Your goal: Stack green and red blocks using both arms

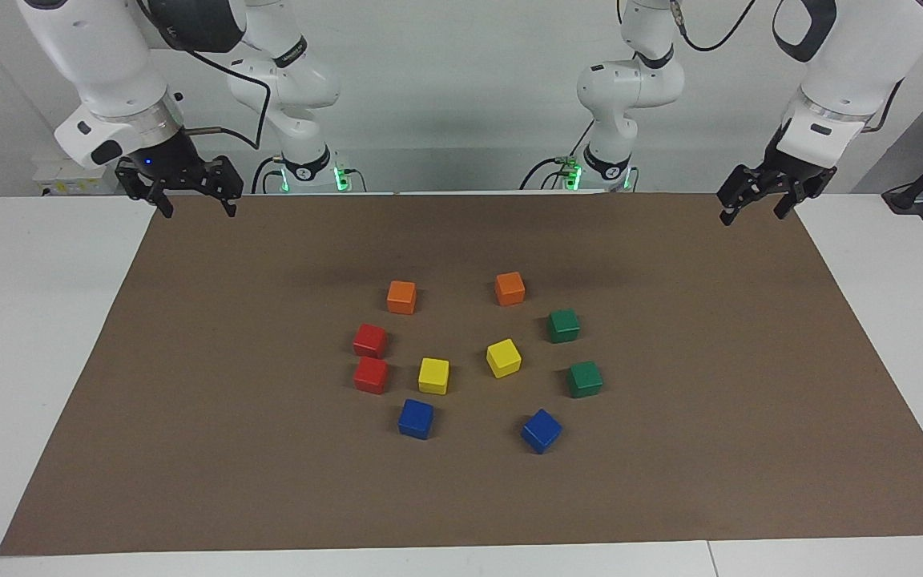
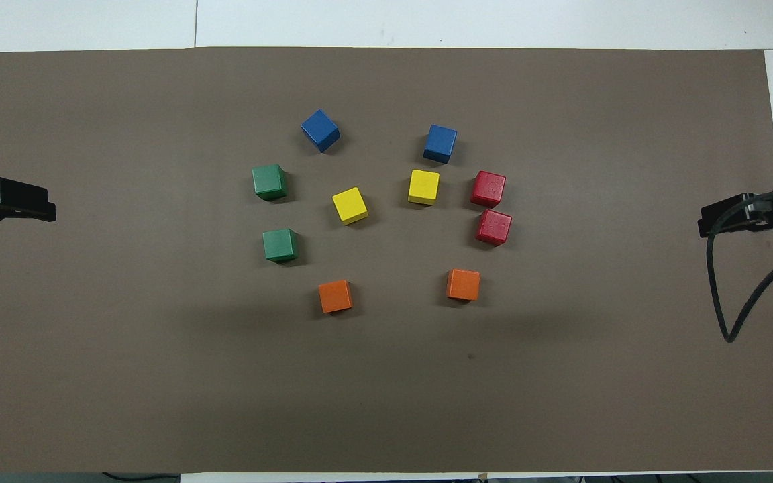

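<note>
Waiting at the start, neither arm has touched a block. The left end effector (image 1: pixel 751 207) and right end effector (image 1: pixel 191 200) hover open and empty over the mat's (image 1: pixel 670 449) short edges. Two green blocks (image 1: pixel 563 325) (image 1: pixel 585 379) lie toward the left arm's end, two red blocks (image 1: pixel 370 340) (image 1: pixel 371 375) toward the right's, seemingly not quite touching. Next, each arm probably descends onto its nearest block.

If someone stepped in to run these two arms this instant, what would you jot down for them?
Left gripper: open, holds nothing, raised over the mat's edge at its own end. Right gripper: the same at its end.
Green blocks: apart on the mat, toward the left arm's end.
Red blocks: close together, toward the right arm's end.
Done: nothing stacked.
Left: stack both pairs.
</note>
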Robot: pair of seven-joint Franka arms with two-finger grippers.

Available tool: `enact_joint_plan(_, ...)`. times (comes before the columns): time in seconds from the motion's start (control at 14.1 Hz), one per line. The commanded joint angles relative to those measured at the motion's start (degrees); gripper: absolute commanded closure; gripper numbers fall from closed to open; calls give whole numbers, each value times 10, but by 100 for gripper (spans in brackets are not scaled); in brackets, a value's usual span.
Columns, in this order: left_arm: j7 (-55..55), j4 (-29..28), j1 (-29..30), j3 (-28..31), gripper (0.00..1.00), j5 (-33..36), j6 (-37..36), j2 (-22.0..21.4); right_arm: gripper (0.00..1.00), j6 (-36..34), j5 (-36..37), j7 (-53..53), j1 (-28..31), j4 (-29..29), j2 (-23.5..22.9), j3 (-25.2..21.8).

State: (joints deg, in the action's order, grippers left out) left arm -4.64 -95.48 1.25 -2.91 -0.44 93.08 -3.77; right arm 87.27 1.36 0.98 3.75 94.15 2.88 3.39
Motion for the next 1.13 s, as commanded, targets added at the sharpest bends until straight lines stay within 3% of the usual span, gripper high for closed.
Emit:
enact_joint_plan(0.0, 5, 1, 0, -3, 0, 4, -2, -3, 0, 13, 8, -9, -1, 17, 12, 3)
enact_joint_plan(0.5, -48, -113, -86, -6, 0, -36, 119, -18, 1, 163, 1, -211, -124, 106, 3, 3)
enact_joint_plan(0.64, -72, -150, -127, -5, 0, -36, 167, -11, 1, 194, -3, -256, -144, 107, -31, 3)
enact_joint_plan(0.92, -122, -168, -186, -5, 0, -35, 231, 52, 3, 291, -4, -312, -165, 113, -110, 4)
enact_joint_plan(1.06, -137, -189, -209, -3, 0, -34, 267, 63, 4, 323, -4, -337, -175, 119, -134, 4)
